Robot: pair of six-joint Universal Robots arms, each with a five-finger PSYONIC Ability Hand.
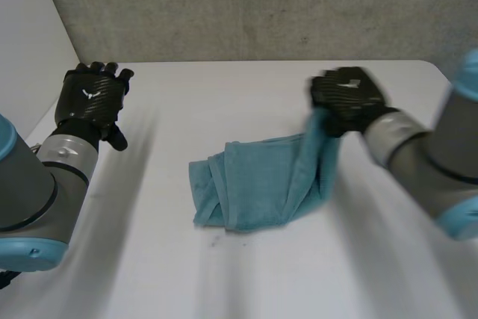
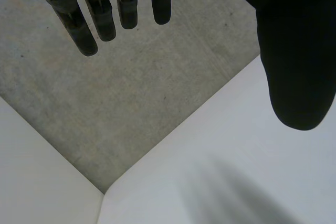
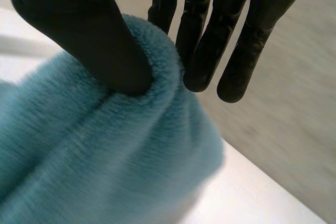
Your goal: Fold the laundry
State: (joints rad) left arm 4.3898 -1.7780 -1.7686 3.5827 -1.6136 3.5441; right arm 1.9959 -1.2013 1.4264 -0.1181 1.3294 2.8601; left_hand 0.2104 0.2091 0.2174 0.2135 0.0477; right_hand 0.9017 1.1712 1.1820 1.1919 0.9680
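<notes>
At the far left we are seeing the left hand (image 1: 93, 98) hovering above the far left part of the white table (image 1: 246, 282), with its back turned toward us and its fingers pointing at the grey wall (image 1: 261, 5). In the left wrist view its fingers (image 2: 105, 19) are hanging straight and a little apart, and the thumb (image 2: 296, 66) is standing well away from them, so the hand is spread open. It is staying well apart from the cloth.

Moving toward the middle, we are finding a teal towel (image 1: 261, 184) lying bunched and loosely folded on the table, its left side resting in soft rolls on the surface. Its right side is rising off the table toward the right hand (image 1: 349, 98), which is hanging above the towel's right edge.

In the right wrist view we are watching the thumb (image 3: 89, 35) pressing into a rounded fold of the towel's edge, pinching it against the fingers (image 3: 210, 51), which are reaching straight down close together behind the fold. The rest of the cloth is draping down from that pinch.
</notes>
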